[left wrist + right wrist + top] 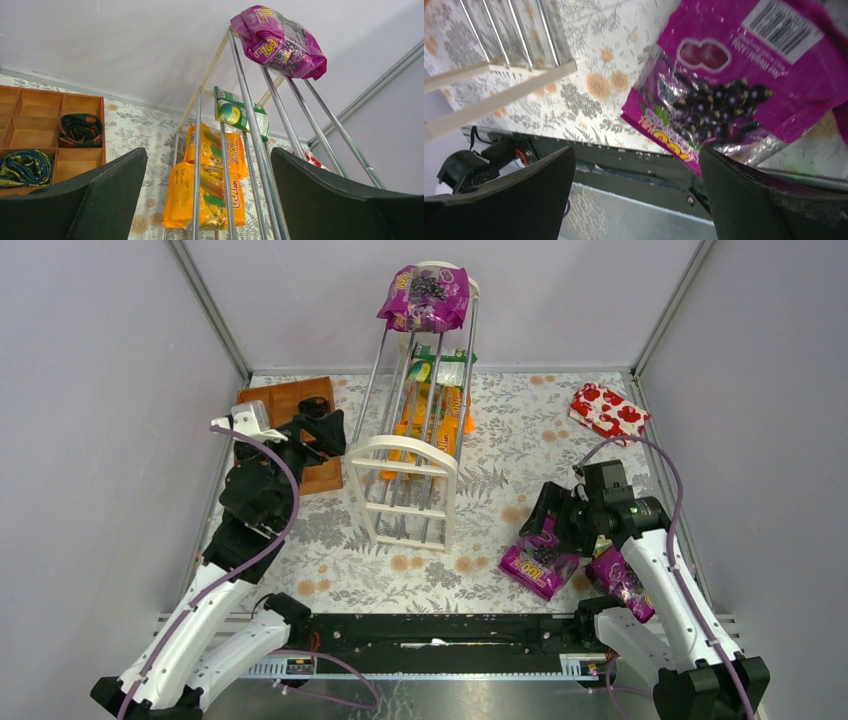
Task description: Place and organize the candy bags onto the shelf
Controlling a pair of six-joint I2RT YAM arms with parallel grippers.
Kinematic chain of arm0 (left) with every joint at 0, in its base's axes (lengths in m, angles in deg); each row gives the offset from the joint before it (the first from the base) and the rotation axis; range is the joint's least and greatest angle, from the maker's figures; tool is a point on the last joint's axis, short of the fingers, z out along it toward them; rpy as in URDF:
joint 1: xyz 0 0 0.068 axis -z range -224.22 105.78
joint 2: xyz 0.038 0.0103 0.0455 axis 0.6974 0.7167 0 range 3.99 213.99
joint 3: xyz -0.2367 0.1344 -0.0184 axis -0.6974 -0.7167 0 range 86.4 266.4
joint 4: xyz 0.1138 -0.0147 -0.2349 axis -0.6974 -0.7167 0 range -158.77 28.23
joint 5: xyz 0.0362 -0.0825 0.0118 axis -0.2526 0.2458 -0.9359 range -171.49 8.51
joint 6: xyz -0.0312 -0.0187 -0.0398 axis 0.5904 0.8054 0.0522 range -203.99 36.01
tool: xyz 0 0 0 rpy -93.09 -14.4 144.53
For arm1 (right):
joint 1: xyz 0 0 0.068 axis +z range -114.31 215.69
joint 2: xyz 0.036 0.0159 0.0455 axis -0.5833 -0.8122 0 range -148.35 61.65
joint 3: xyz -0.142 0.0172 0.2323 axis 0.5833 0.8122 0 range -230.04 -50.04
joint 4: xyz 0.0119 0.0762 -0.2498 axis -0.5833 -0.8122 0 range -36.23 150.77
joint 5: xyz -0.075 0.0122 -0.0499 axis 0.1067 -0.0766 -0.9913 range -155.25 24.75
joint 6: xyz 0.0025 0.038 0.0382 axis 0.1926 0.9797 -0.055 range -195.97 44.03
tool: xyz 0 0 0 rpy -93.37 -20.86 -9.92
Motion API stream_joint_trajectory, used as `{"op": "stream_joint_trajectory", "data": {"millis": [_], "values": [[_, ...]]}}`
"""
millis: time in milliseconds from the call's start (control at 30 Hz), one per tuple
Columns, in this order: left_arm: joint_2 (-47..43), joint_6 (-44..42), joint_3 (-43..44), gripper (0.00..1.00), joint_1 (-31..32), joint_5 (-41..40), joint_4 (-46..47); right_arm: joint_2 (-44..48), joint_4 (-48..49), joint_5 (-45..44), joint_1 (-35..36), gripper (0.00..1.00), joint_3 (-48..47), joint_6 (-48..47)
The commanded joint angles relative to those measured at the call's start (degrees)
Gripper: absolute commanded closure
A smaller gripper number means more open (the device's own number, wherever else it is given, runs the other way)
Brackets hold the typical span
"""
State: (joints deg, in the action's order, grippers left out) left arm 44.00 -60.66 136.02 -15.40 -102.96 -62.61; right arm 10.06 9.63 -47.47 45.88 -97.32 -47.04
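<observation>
Right, from above: the shelf (405,455) already carries a purple grape bag (425,295) on its top tier at the far end, a green bag (440,365) below it and orange bags (437,415) lower down. A loose purple bag (540,562) and two more loose bags (620,582) lie near right on the table, by my right gripper (545,525). In the left wrist view, my left gripper (209,190) gapes wide and empty, facing the rods. In the right wrist view the jaws are wide, holding nothing, and the loose purple bag lies just ahead. I'd say at least three bags are left to shelve.

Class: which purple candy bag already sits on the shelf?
The purple bag on the shelf's top tier; the other two purple bags lie on the table.
</observation>
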Motion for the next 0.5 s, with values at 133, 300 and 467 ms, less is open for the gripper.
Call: {"op": "stream_joint_trajectory", "data": {"millis": [133,300,467], "values": [[0.66,-0.62,-0.05,0.01,-0.8,-0.6,0.93,3.44,-14.75,-9.02,1.69,0.0,-2.0,2.2],[1.38,-0.31,0.12,0.01,-0.96,0.2,0.93,3.0,-11.04,-5.97,1.96,0.0,6.0,5.04],[1.62,-0.3,0.03,0.01,-1.0,0.19,0.93,3.12,-0.33,0.18,2.72,0.0,14.47,8.89]]}}
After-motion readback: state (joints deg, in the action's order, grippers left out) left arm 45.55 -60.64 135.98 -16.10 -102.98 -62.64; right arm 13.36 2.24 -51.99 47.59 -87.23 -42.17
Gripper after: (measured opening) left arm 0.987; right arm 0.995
